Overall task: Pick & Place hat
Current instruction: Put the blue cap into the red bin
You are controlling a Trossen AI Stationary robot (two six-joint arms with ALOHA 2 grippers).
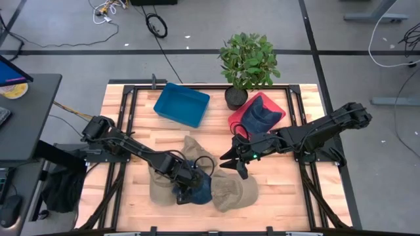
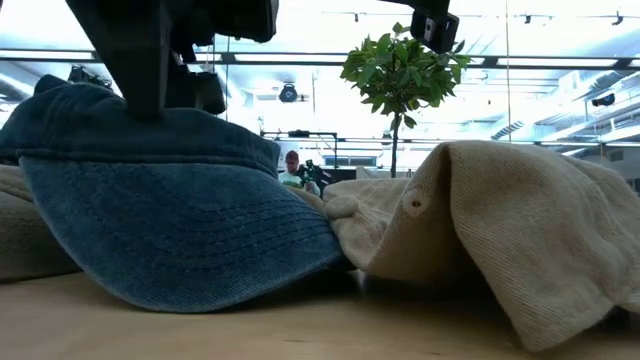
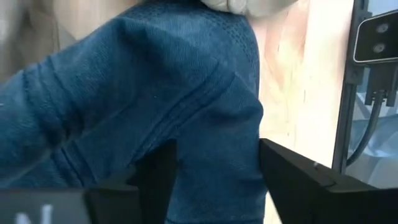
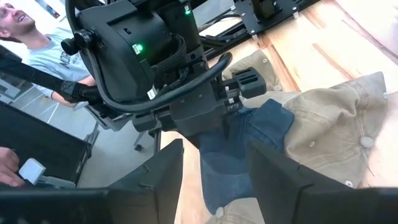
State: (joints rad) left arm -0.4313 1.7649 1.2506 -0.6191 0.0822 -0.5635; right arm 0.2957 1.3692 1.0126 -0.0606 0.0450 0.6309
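While the blue hat (image 1: pixel 200 187) lies at about six o'clock on the desk (image 1: pixel 275 196), the left hand (image 1: pixel 186 190) sits right down on it, its two fingers (image 3: pixel 158 174) straddling a fold of the denim crown. The jaws stand apart with cloth between them, but whether they have pinched it I cannot tell. The hat rests flat on the wood in the low view, so the pick looks only just begun: no lift, no carry, no placing.

The right hand (image 1: pixel 237 159) hovers near the desk's centre, just toward three o'clock of the pile, fingers parted and empty, pointing at the left arm's wrist.

By count:
- five hats: the blue one; a tan hat (image 1: pixel 236 191) touching it on its three o'clock side; another tan hat (image 1: pixel 161 187) beneath the left arm at its nine o'clock side; a third tan hat behind the blue one, at its twelve o'clock side; and a navy hat (image 1: pixel 259 113) in a red bin at about one o'clock
- one blue bin (image 1: pixel 182 104) at eleven o'clock, empty, the likely destination
- one potted plant (image 1: pixel 248 62) at twelve o'clock

Beyond the desk, the right wrist view catches a person (image 4: pixel 46 53).
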